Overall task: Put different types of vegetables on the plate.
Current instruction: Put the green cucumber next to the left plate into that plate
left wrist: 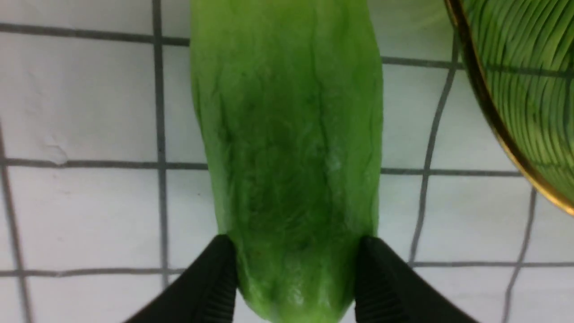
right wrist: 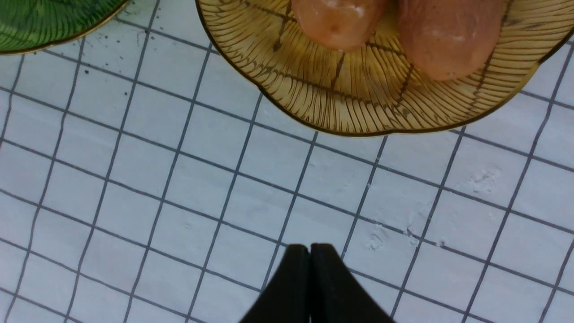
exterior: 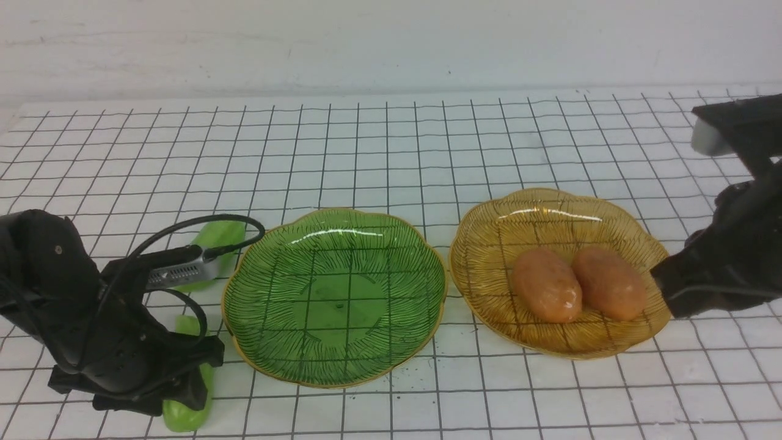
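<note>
My left gripper (left wrist: 296, 251) is shut on one end of a light-green cucumber (left wrist: 287, 134), a black finger pressing each side; the cucumber lies low over the table just left of the green plate (left wrist: 529, 67). In the front view this cucumber (exterior: 186, 418) shows under my left gripper (exterior: 189, 373). A second cucumber (exterior: 220, 238) lies behind it, partly hidden by the wrist. The green plate (exterior: 335, 293) holds nothing. Two orange-brown potatoes (exterior: 545, 285) (exterior: 609, 282) lie side by side on the amber plate (exterior: 550, 214). My right gripper (right wrist: 310, 251) is shut and empty, over the table near the amber plate (right wrist: 358, 98).
The table has a white cloth with a black grid (exterior: 391, 140). The two plates stand side by side, almost touching. A white wall (exterior: 391, 43) runs along the back. My right arm (exterior: 727, 263) hangs at the amber plate's right rim.
</note>
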